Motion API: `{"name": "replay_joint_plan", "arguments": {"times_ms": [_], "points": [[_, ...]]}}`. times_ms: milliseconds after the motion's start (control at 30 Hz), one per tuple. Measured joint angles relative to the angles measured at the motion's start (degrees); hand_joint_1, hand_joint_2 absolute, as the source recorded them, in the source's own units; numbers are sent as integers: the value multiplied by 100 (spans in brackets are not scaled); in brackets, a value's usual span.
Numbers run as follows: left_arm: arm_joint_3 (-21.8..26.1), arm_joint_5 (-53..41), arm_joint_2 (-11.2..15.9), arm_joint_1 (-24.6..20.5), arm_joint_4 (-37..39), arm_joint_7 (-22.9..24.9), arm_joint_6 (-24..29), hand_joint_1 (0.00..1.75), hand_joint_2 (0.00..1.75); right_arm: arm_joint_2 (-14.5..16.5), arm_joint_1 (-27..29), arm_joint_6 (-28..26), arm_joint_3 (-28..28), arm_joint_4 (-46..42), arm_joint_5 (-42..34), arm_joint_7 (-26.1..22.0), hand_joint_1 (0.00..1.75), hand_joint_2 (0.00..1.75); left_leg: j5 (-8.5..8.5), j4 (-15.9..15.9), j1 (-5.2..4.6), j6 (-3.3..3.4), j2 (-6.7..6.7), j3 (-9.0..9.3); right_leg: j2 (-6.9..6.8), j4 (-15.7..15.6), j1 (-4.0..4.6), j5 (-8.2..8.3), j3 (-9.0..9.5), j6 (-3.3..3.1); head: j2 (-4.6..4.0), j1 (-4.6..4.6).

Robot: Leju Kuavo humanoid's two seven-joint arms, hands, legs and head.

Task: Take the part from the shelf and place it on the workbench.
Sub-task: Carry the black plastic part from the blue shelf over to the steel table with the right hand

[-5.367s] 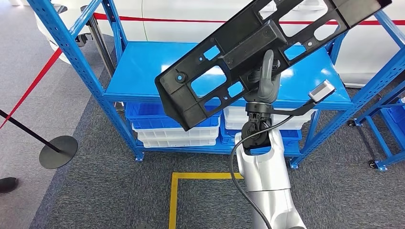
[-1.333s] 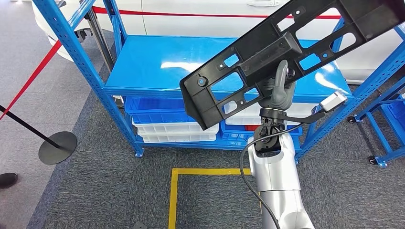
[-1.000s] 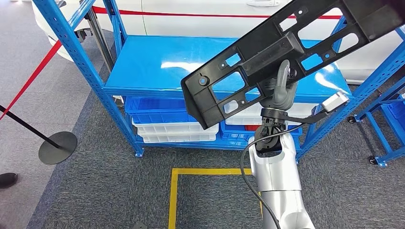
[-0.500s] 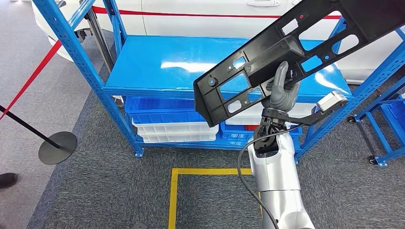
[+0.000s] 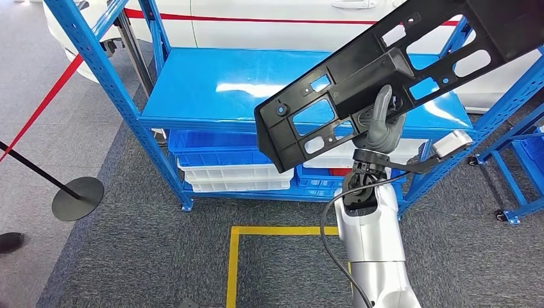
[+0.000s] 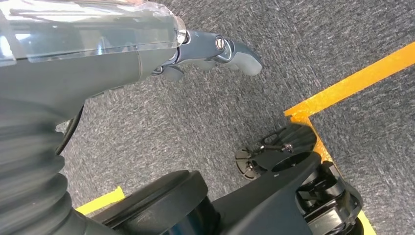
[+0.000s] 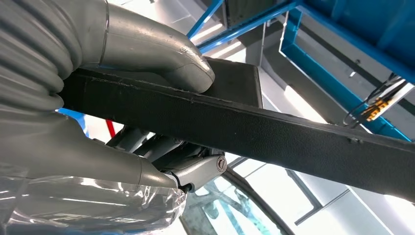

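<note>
Part lifted clear of the shelf, carried in the right hand.

Holding the black part (image 5: 391,70) with the right hand (image 5: 383,125), thumb on one face, fingers under the other, above the blue shelf (image 5: 212,90) and tilted. Left hand (image 6: 215,51) hanging over the grey floor (image 6: 303,44), fingers loosely apart, holding nothing. Probably stiff moulded plastic, light but long, with many openings; gripped near the middle rib, likely to swing at the far ends, so better carried slowly.
</note>
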Motion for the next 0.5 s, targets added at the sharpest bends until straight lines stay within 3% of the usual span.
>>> {"name": "replay_joint_plan", "arguments": {"times_ms": [67, 133, 200, 267, 300, 333, 367, 433, 500], "points": [[0, -16, -3, 1, 0, -2, -1, 0, 175, 1, 12, 100, 0, -24, -151, 43, 175, 175, 15, -72, -11, 59, 4, 53, 7, -80, -14, 30, 51, 41, 0, -1], [0, -33, -15, 0, 0, -3, -6, 0, 175, -2, 7, 253, 0, -33, -361, 110, 175, 175, 110, -315, 17, 116, 41, 217, 20, -96, -21, -2, 112, 87, 0, 1], [2, -45, -27, -18, 0, -3, -13, 0, 175, -12, -12, 413, -1, -33, -565, 177, 175, 175, 208, -532, 56, 137, 101, 354, 29, 269, -42, -270, -10, 133, 0, 1], [8, -46, -31, -36, 0, -3, -16, 0, 175, -30, -8, 517, -4, -32, -722, 234, 175, 175, 234, -581, 79, 130, 163, 371, 29, 849, -100, -589, -271, 204, 0, 1], [14, -46, -33, -37, 0, -3, -16, 0, 175, -40, 6, 554, -6, -32, -791, 262, 175, 175, 235, -574, 99, 108, 201, 361, 26, 997, -139, -634, -335, 247, 0, 1], [21, -45, -34, -37, 0, -2, -16, 0, 175, -49, 16, 589, -8, -31, -857, 287, 175, 175, 231, -556, 127, 74, 244, 345, 13, 950, -183, -577, -301, 297, 0, 1], [29, -45, -37, -36, 0, -1, -16, 0, 175, -55, 18, 623, -9, -31, -915, 304, 175, 175, 221, -523, 163, 28, 289, 326, -27, 706, -227, -441, -162, 354, 0, 1], [48, -43, -25, -36, -2, 1, -13, 0, 175, -60, -5, 676, -9, -29, -1004, 321, 175, 175, 167, -394, 207, -96, 381, 281, -285, 43, -292, -155, 185, 444, 0, 1], [75, -40, -21, -29, -4, 2, -5, 0, 175, -60, -31, 702, -9, -27, -1054, 321, 175, 175, 108, -302, 203, -224, 468, 289, -453, -205, -286, -51, 308, 364, 0, -8]]}}
